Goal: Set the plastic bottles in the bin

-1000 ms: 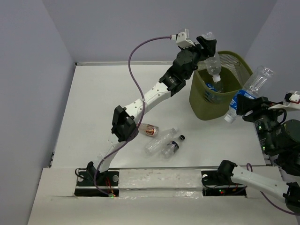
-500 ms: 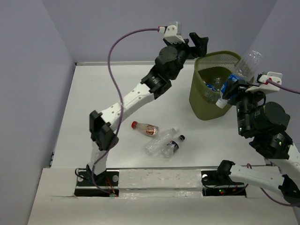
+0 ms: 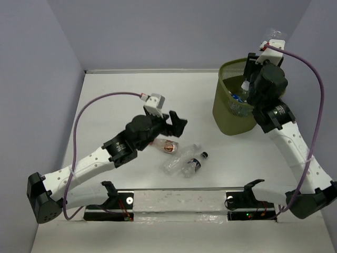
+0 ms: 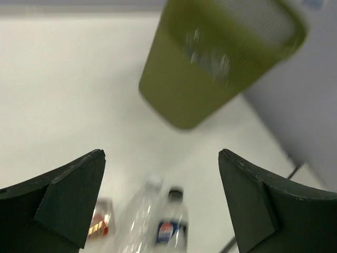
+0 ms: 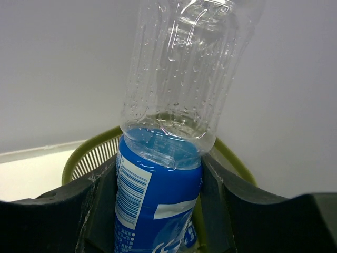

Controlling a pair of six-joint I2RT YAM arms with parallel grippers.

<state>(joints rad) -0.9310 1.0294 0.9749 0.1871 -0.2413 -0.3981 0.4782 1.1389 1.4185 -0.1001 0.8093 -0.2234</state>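
Note:
The olive-green wire-mesh bin (image 3: 230, 120) stands at the back right, with several bottles (image 3: 238, 102) inside. My right gripper (image 3: 256, 66) is above the bin's right rim, shut on a blue-labelled clear bottle (image 5: 179, 79) whose clear end sticks up (image 3: 271, 32); the bin's rim (image 5: 89, 153) shows behind it. My left gripper (image 3: 177, 122) is open and empty, well above the table centre. Below it lie a red-capped orange bottle (image 3: 166, 146), a clear label-less bottle (image 3: 180, 158) and a dark-capped blue-labelled bottle (image 3: 195, 162). The left wrist view shows these same bottles (image 4: 168, 226) between the open jaws, blurred.
Grey walls enclose the white table on the left, back and right. The bin (image 4: 210, 63) sits close to the right wall. The arm bases and a rail run along the near edge (image 3: 179, 197). A purple cable (image 3: 95, 103) loops above the left arm.
My left arm dropped its clear bottle at the bin, then swung down and back over the table bottles. My right arm carried the blue-labelled bottle from beside the bin to above it.

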